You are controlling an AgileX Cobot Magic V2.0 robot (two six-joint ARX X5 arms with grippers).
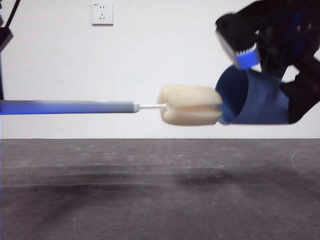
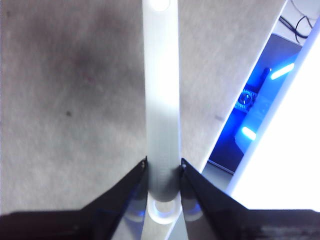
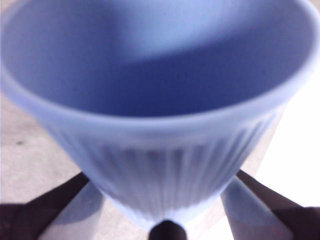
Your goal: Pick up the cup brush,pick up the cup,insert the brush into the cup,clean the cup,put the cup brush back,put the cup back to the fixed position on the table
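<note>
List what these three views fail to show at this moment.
- Front view: the left gripper lies beyond the edge; only the cup brush handle enters.
- Front view: the cup's base is hidden behind the right gripper.
- Left wrist view: the sponge head is cut off.
- Right wrist view: blurred; no brush visible.

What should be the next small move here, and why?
Probably push the cup brush straight into the cup: the left gripper holds its handle level, the right gripper holds the cup sideways, and the sponge head is only at the mouth.

A plain white wall (image 1: pixel 150 60) stands at the back, with a white power socket (image 1: pixel 102 13) high up on it.
</note>
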